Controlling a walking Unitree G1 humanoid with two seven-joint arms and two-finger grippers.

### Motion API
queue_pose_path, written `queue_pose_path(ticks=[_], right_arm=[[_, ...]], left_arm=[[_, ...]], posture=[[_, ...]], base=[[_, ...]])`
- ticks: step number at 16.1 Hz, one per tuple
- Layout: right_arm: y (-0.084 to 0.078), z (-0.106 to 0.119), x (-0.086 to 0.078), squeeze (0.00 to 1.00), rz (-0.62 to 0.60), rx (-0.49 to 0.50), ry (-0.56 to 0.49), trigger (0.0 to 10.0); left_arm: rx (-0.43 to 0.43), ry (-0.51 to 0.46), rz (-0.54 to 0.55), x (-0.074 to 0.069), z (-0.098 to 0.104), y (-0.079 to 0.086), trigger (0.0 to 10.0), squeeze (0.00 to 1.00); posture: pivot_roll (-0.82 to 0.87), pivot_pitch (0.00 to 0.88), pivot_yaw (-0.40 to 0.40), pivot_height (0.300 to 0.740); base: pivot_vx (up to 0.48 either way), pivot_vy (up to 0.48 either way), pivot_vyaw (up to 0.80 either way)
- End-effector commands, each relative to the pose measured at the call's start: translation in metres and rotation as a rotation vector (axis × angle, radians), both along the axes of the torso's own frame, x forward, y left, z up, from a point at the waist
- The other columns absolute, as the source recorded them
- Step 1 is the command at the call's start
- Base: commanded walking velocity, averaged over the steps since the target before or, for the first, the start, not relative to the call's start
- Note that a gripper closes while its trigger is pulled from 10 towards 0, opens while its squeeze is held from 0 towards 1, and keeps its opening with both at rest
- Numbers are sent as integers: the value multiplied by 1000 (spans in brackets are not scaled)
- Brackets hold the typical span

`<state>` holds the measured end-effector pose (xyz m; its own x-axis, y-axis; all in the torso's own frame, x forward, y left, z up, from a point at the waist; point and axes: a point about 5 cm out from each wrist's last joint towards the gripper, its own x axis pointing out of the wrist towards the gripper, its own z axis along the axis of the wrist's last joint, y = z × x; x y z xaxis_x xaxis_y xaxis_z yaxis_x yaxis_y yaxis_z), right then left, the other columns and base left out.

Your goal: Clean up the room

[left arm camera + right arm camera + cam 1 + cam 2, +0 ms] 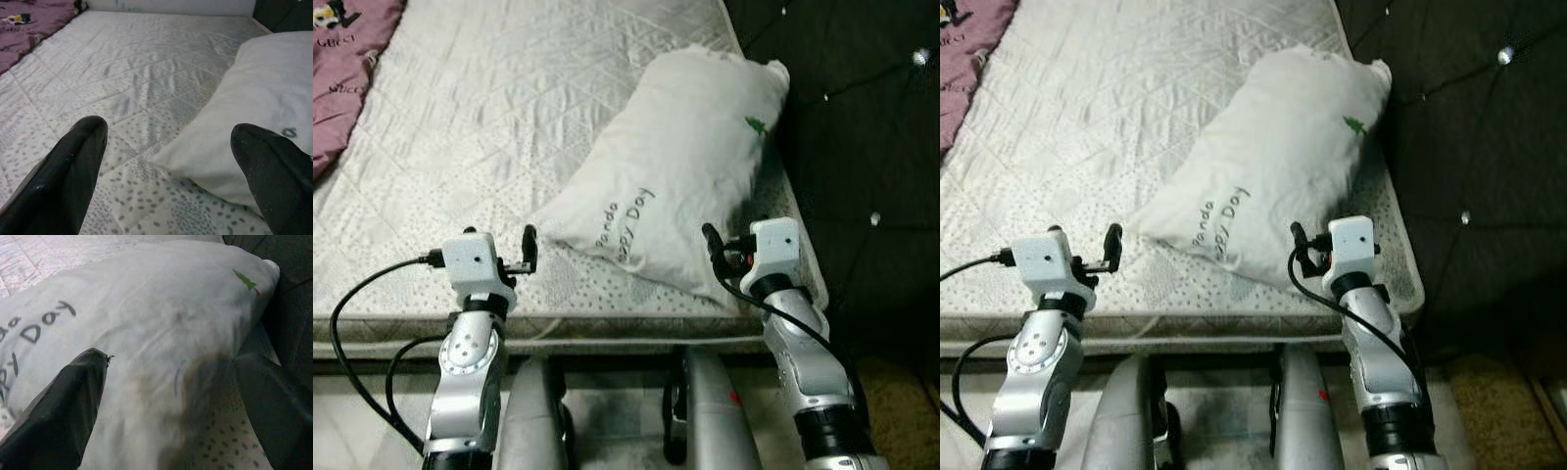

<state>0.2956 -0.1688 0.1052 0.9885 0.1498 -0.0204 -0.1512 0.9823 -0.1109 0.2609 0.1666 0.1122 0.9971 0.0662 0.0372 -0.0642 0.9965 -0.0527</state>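
Flanking white pillow [680,176] — both end effectors, spread.

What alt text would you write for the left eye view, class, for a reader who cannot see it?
A white pillow with dark lettering lies on a bare quilted mattress beside a dark tufted headboard. The robot's left pincer and right pincer are raised at the mattress's near edge, either side of the pillow's near end. A purple cloth lies far left.

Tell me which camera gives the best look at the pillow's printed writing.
The left eye view: the pillow lies whole on the mattress, its dark writing in full. The right eye view shows much the same. The right wrist view catches some letters close up; the left wrist view barely one mark.
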Motion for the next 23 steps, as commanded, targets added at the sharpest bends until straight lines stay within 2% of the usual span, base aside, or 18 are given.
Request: queue_pose_path(ticks=[1, 6, 10, 14, 16, 17, 19, 21, 23], right_arm=[[-1, -3, -2, 0, 0, -5, 13, 10000], [-1, -3, 2, 0, 8, -34, 15, 10000], [3, -2, 3, 0, 30, -38, 4, 10000], [4, 2, 8, 0, 36, -40, -3, 10000], [8, 5, 13, 0, 77, -70, -10, 10000], [13, 3, 18, 0, 104, -113, -7, 10000], [16, 5, 31, 0, 89, -87, 11, 10000], [23, 19, 49, 0, 78, -99, -15, 10000], [19, 18, 57, 0, 42, -114, 13, 10000]], left_arm=[[7, 6, 6, -1, 1, 1, 10000, 0], [1, -3, 24, 0, 4, 4, 10000, 0], [-2, -2, 34, -1, 4, 4, 10000, 0], [0, 1, 35, -1, 3, 3, 10000, 0], [1, 8, 28, -1, 1, 2, 10000, 0], [-2, 11, 21, 0, 0, -1, 10000, 0], [-7, 14, 12, 1, 0, -3, 10000, 0], [-20, 23, -3, -1, -1, -11, 10000, 0], [-31, 23, -7, -2, -1, -15, 10000, 0]], posture=[[-2, 189, 11, 553], [0, 187, 8, 545], [0, 196, 5, 515], [-3, 199, 12, 515], [-7, 196, 14, 515], [-5, 196, 17, 515], [1, 192, 21, 515], [12, 188, 27, 515], [22, 182, 24, 515]], base=[[0, 0, 0], [0, 0, 0], [0, 0, 0], [0, 0, 0], [0, 0, 0], [0, 0, 0], [0, 0, 0], [0, 0, 0], [0, 0, 0]])
